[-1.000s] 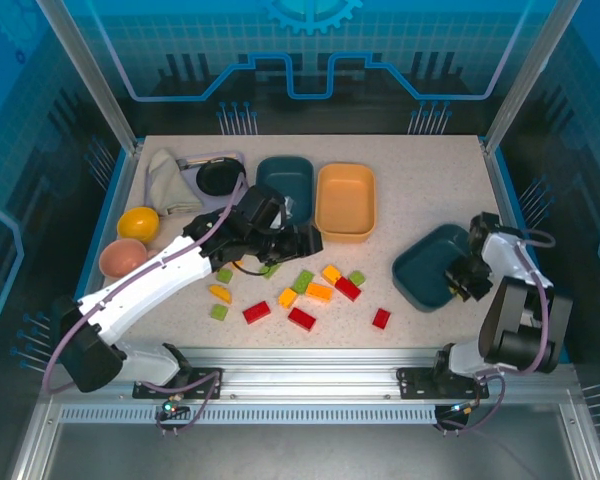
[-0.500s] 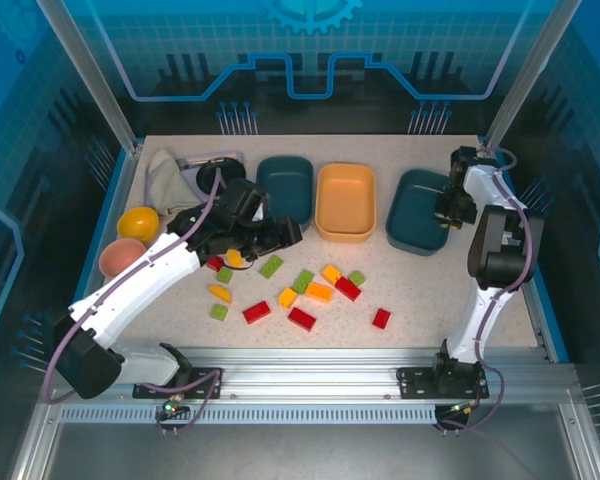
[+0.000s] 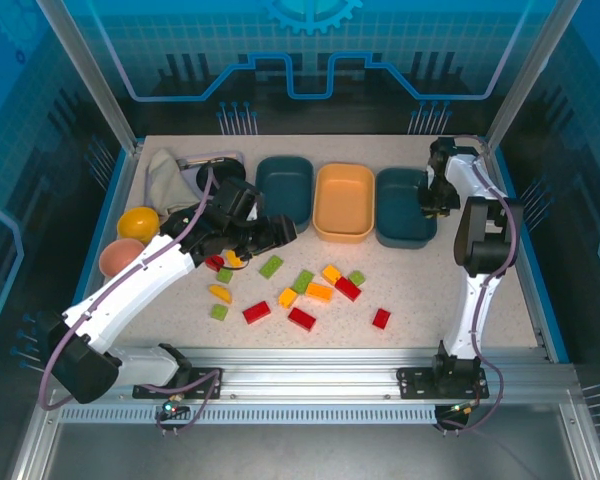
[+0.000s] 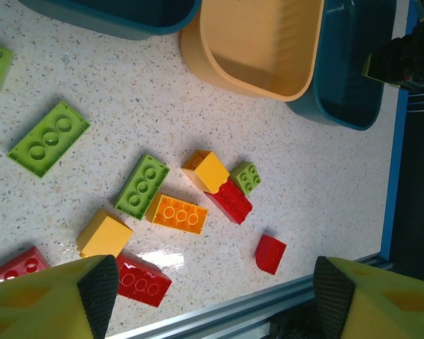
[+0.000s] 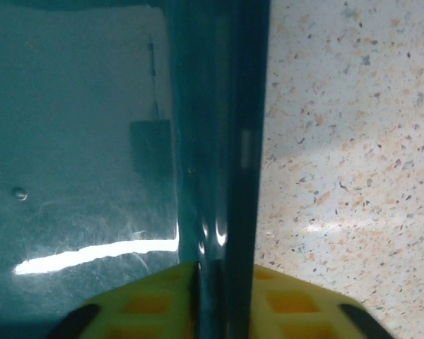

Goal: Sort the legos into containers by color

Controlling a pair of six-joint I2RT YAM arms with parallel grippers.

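Right gripper [image 5: 222, 286]: yellow fingers straddle the side wall of a dark teal shallow plastic tray [image 3: 400, 212], upper right of the overhead view. I cannot tell whether they are clamped or slack.
Left gripper [image 4: 215, 293]: jaws spread wide, empty, above loose bricks.
Other trays: an orange-tan plastic tray [image 3: 345, 200] sits just left of it, then a second dark teal tray [image 3: 285, 185].
Legos: small red, yellow-orange and light green plastic bricks [image 3: 302, 318] are scattered on the speckled table [image 3: 430, 290], lower centre.

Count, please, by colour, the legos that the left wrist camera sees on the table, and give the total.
Light green legos: 4
Yellow-orange legos: 3
Red legos: 4
Total: 11
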